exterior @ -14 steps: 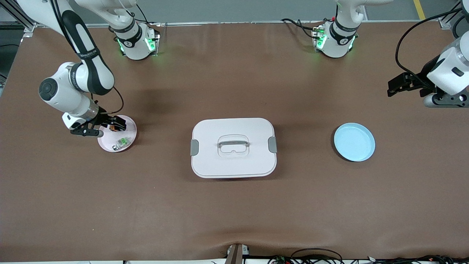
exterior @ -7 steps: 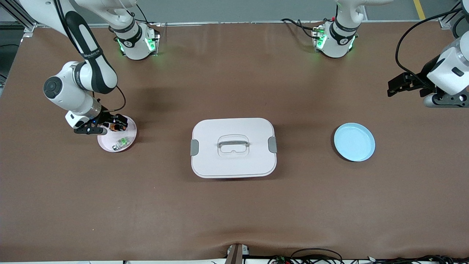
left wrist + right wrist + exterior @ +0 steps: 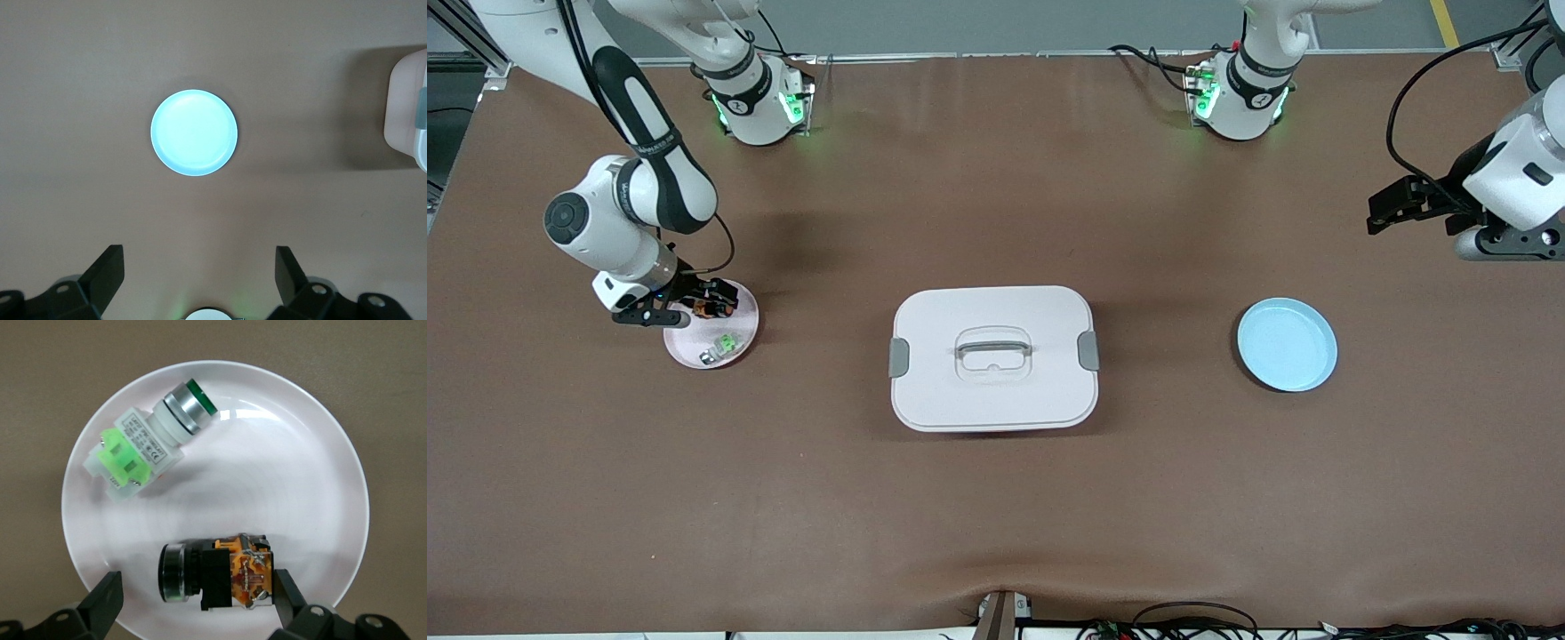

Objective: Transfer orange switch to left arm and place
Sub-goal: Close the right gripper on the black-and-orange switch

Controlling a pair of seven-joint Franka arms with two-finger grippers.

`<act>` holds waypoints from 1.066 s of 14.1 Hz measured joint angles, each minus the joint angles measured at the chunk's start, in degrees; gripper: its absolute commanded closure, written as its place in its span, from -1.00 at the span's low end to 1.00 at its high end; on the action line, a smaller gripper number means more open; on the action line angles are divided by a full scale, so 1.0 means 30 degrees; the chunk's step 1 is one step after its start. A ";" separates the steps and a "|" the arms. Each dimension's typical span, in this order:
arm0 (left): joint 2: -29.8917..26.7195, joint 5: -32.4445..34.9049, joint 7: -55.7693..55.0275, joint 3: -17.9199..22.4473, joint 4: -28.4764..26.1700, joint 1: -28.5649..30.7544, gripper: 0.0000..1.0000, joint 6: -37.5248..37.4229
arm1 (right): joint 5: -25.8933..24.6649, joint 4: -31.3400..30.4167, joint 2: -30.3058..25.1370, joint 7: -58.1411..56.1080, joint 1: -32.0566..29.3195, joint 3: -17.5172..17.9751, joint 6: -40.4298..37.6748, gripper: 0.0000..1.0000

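Right claw [image 3: 710, 304] lower over orange switch [image 3: 217, 577]

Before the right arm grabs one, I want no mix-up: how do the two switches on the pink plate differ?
The orange switch has a black body with orange at its rear; the green switch has a white body with a bright green block. The orange switch lies between the open fingers of the right gripper; the green switch lies clear of them. Both lie on their sides on the pink plate.

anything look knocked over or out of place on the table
Nothing stands out. The orange switch and the green switch both lie on their sides in the pink plate, the box sits shut and square, and the blue plate holds nothing.
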 measured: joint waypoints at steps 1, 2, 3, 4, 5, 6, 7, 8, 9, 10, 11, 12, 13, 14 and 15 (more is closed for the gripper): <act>0.0000 0.0000 0.0000 0.0000 0.0001 0.0000 -1.00 0.0000 | 0.0000 -0.0001 0.0121 -0.0001 -0.0012 -0.0003 0.0143 -1.00; 0.0000 0.0000 0.0000 0.0000 0.0002 0.0000 -1.00 0.0000 | 0.0000 -0.0001 0.0246 -0.0001 -0.0019 -0.0003 0.0277 -1.00; 0.0000 0.0000 0.0000 0.0000 0.0002 0.0000 -1.00 0.0000 | 0.0000 -0.0001 0.0372 -0.0001 -0.0039 -0.0005 0.0385 -1.00; 0.0000 0.0000 0.0000 0.0000 0.0003 0.0000 -1.00 0.0000 | 0.0000 -0.0001 0.0449 -0.0001 -0.0083 -0.0007 0.0437 -1.00; 0.0000 0.0000 0.0000 0.0000 0.0003 0.0000 -1.00 0.0000 | 0.0000 -0.0001 0.0486 -0.0001 -0.0134 -0.0011 0.0445 -1.00; 0.0000 0.0000 0.0000 0.0000 0.0003 0.0000 -1.00 0.0000 | 0.0000 0.0000 0.0505 -0.0001 -0.0187 -0.0014 0.0447 -1.00; 0.0000 0.0000 0.0000 0.0000 0.0003 0.0000 -1.00 0.0000 | 0.0000 0.0000 0.0513 -0.0001 -0.0265 -0.0017 0.0449 -1.00; 0.0000 0.0000 0.0000 0.0000 0.0003 0.0000 -1.00 0.0000 | 0.0000 0.0000 0.0520 -0.0001 -0.0366 -0.0017 0.0452 -1.00; 0.0000 0.0000 0.0000 0.0000 0.0003 0.0000 -1.00 0.0000 | 0.0000 0.0000 0.0524 -0.0005 -0.0454 -0.0018 0.0456 -1.00; 0.0000 0.0000 0.0000 0.0000 0.0003 0.0000 -1.00 0.0000 | 0.0000 0.0000 0.0525 -0.0008 -0.0509 -0.0018 0.0458 -0.87; 0.0000 0.0000 0.0000 0.0000 0.0003 0.0000 -1.00 0.0000 | 0.0000 0.0000 0.0525 -0.0012 -0.0536 -0.0018 0.0460 -0.46; 0.0000 0.0000 0.0000 0.0000 0.0003 0.0000 -1.00 0.0000 | 0.0001 0.0000 0.0526 -0.0012 -0.0543 -0.0018 0.0461 -0.06; 0.0000 0.0000 0.0000 0.0000 0.0003 0.0000 -1.00 0.0000 | 0.0000 0.0000 0.0527 -0.0013 -0.0543 -0.0017 0.0481 0.33; 0.0000 0.0000 0.0000 0.0000 0.0003 0.0000 -1.00 0.0000 | 0.0000 0.0000 0.0529 -0.0014 -0.0543 -0.0017 0.0561 0.72; 0.0000 0.0000 0.0000 0.0000 0.0003 0.0000 -1.00 0.0000 | 0.0001 0.0000 0.0537 -0.0013 -0.0544 -0.0018 0.0639 1.00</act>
